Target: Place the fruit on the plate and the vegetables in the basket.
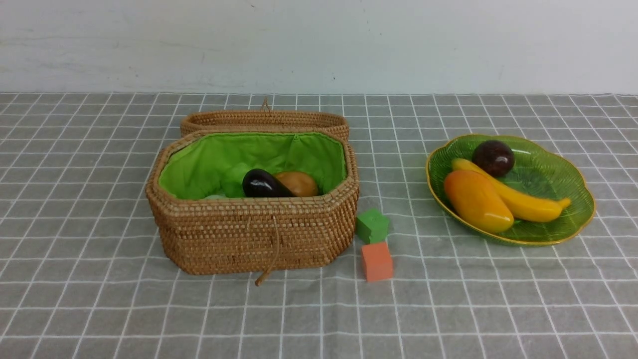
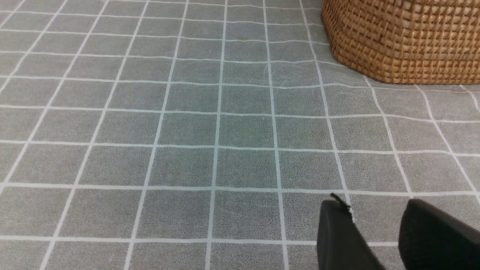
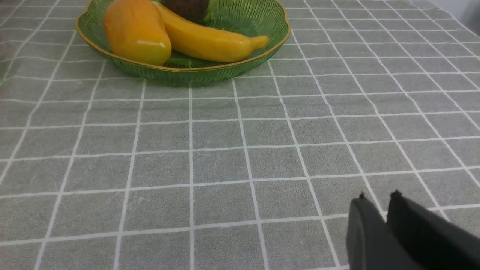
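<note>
- Front view: the banana point(image 1: 523, 199) is lying in the plate point(image 1: 548, 174), its long axis slanting, its stem pointing right and nearer; the mango point(image 1: 478, 202) is slanting alongside, the dark fruit point(image 1: 493, 157) sitting behind. The eggplant point(image 1: 264, 183) and potato point(image 1: 298, 184) are resting in the basket point(image 1: 254, 234). A gridded cloth point(image 1: 199, 319) is covering the table before a pale wall point(image 1: 398, 45).
- Left wrist view: the left gripper point(image 2: 375, 204) is standing released.
- Right wrist view: the right gripper point(image 3: 378, 195) is standing slightly parted, holding nothing.
</note>
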Robot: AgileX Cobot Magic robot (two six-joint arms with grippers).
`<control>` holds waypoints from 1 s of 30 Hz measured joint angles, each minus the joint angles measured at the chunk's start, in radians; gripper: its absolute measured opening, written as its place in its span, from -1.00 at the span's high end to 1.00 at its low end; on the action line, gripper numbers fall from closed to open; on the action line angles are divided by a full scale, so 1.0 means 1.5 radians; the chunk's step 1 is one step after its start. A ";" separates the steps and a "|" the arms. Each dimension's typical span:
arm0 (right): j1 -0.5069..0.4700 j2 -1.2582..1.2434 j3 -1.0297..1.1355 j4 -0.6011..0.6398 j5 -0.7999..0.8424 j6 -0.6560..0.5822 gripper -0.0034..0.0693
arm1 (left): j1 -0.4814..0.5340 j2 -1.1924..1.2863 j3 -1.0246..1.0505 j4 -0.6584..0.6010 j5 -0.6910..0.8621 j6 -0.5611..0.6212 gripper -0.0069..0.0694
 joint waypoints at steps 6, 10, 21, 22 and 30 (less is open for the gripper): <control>0.000 0.000 0.000 0.000 -0.001 -0.001 0.61 | 0.000 0.000 0.000 0.000 0.000 0.000 0.19; 0.000 0.000 0.000 0.000 -0.001 -0.001 0.61 | 0.000 0.000 0.000 0.000 0.000 0.000 0.19; 0.000 0.000 0.000 0.000 -0.001 -0.001 0.58 | 0.000 0.000 0.000 0.000 0.000 0.000 0.19; 0.000 0.000 0.000 0.000 -0.001 -0.002 0.58 | 0.000 0.000 0.000 0.000 0.000 0.000 0.19; 0.000 0.000 0.000 0.000 -0.001 -0.002 0.55 | 0.000 0.000 0.000 0.000 0.000 0.000 0.19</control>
